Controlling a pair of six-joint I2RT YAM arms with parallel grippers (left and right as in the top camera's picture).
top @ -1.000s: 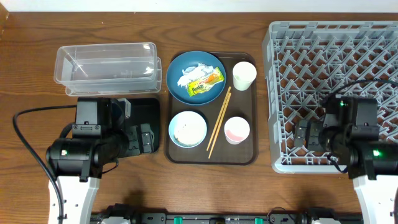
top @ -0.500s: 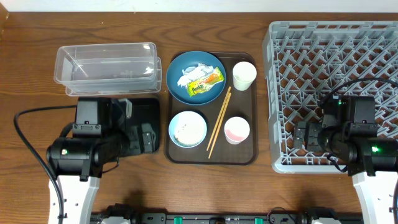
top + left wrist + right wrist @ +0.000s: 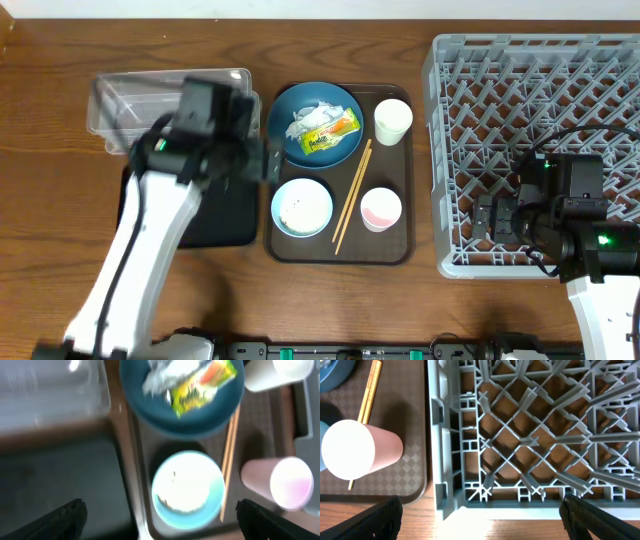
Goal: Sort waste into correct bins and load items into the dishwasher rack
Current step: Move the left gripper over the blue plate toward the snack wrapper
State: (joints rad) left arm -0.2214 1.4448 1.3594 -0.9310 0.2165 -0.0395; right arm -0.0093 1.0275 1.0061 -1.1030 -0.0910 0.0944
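My left end effector (image 3: 161, 520) swings away from the black tray (image 3: 225, 215) toward the dark-blue plate (image 3: 285, 115), wide open and empty; I reckon the wrapper (image 3: 330, 130) comes first.

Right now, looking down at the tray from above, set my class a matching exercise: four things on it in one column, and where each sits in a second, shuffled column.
Things
1. snack wrapper
2. light-blue bowl
3. chopsticks
4. white cup

Places
A. lying between the bowl and the pinkish cup
B. on the dark-blue plate
C. far right corner of the brown tray
D. near left corner of the brown tray

Pairs: 1-B, 2-D, 3-A, 4-C
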